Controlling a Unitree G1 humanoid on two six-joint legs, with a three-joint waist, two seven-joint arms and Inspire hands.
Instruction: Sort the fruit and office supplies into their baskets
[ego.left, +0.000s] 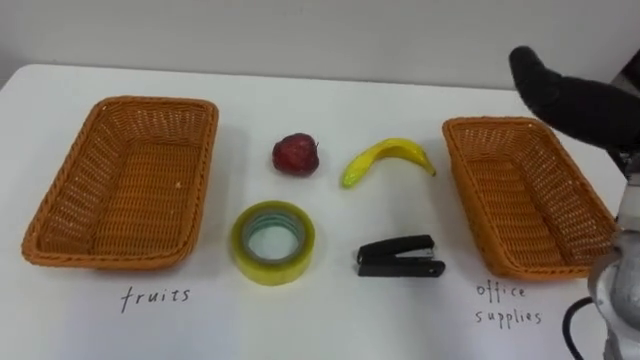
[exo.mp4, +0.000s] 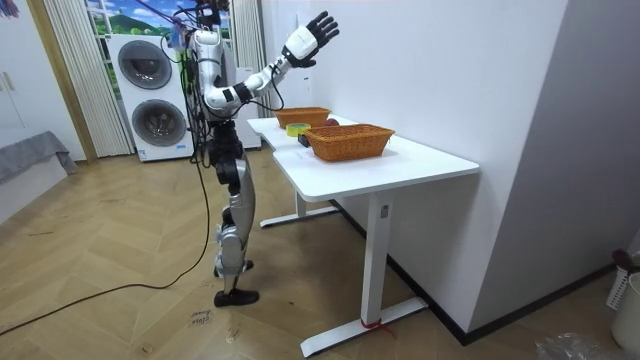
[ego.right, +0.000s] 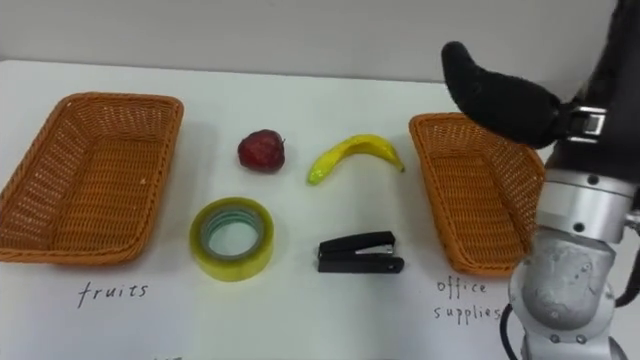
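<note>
Start from the white table (ego.left: 330, 320): nothing is sorted yet, and both wicker baskets are empty. The left basket (ego.left: 120, 180) has handwriting below it that marks it for fruit, and the right basket (ego.left: 520, 200) is marked for office supplies. Your right hand (exo.mp4: 312, 35) is raised high above the right basket's far corner, with its fingers straight, fanned apart and holding nothing, so I judge you are at the start of a first reach. Between the baskets lie the tape roll (ego.left: 272, 273), the banana (ego.left: 385, 155), the stapler (ego.left: 400, 256) and the apple (ego.left: 296, 154), all apart from one another. The stapler looks the easiest first pick, since it lies near the right basket. Come down on it from above, close across its narrow body, lift it clear of the wicker rim and let go low inside. Watch the banana, whose tip lies just beside that rim. The room view shows you the height of the hand and the spread of its fingers, while the near basket hides most of the items there. The eye views give you the full layout and the handwriting, but of the hand they show a dark shape whose fingers you cannot read.
</note>
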